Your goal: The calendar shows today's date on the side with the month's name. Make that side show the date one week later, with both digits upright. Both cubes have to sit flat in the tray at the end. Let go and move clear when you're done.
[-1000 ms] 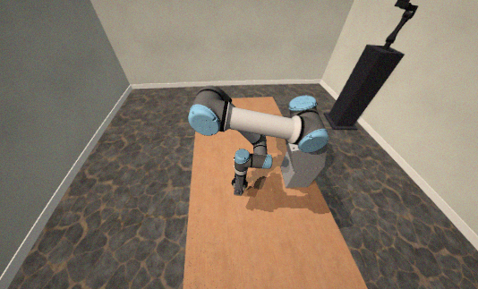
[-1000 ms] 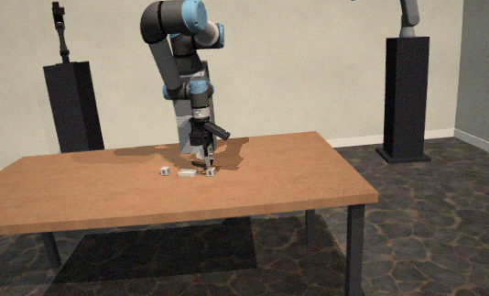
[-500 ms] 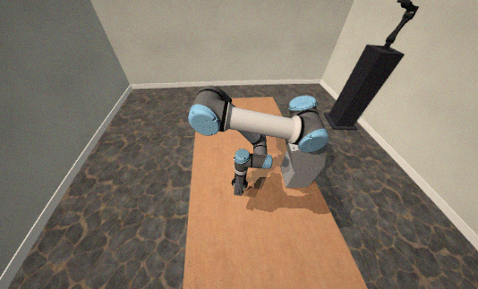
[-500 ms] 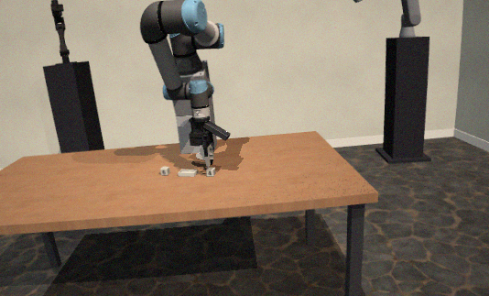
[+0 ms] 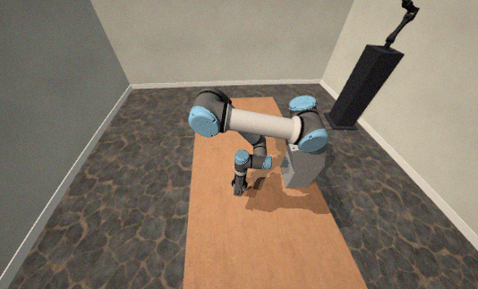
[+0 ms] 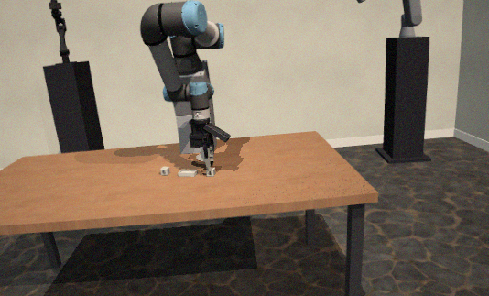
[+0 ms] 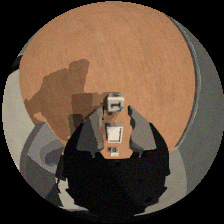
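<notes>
One small white cube (image 6: 211, 171) (image 7: 115, 102) stands on the table under my gripper (image 6: 209, 168) (image 7: 115, 106). A dark mark shows on its upper face in the wrist view, too coarse to read. The fingers are partly open, one on each side of this cube, with a gap visible at both sides. The white tray (image 6: 188, 174) (image 7: 108, 134) lies beside it, with no cube in it. The other white cube (image 6: 165, 170) (image 7: 114, 151) stands on the table beyond the tray and bears a dark mark. The month's name and the date cannot be read.
The wooden table (image 5: 233, 241) (image 6: 284, 173) carries the things. The grey arm pedestal (image 5: 304, 166) stands at the table's side. Black columns (image 5: 364, 86) (image 6: 405, 95) with other arms stand off the table. The arm hides the cubes and tray in the top view.
</notes>
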`<state>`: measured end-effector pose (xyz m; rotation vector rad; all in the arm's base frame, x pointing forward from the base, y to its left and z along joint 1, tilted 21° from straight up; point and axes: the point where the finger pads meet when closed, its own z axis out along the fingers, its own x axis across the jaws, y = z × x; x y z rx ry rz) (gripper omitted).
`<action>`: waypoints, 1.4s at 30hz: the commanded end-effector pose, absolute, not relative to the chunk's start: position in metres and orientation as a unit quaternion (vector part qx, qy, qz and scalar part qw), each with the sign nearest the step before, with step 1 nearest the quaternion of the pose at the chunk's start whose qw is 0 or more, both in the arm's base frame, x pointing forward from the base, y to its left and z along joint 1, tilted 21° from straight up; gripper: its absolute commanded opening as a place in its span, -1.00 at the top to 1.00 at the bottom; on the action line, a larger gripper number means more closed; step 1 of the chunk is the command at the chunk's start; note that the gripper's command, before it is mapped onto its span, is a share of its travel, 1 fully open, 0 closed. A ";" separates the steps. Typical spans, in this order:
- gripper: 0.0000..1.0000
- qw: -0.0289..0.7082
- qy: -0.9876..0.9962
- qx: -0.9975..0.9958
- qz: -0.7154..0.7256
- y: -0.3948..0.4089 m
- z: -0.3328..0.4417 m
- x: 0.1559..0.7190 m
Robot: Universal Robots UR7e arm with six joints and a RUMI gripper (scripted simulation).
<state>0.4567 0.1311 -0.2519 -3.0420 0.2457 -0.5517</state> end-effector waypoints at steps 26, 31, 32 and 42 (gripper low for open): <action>0.42 0.020 0.079 -0.980 -0.179 0.132 -0.272 0.465; 0.42 0.020 0.079 -0.980 -0.179 0.132 -0.272 0.465; 0.42 0.020 0.079 -0.980 -0.179 0.132 -0.272 0.465; 0.42 0.020 0.079 -0.980 -0.179 0.132 -0.272 0.465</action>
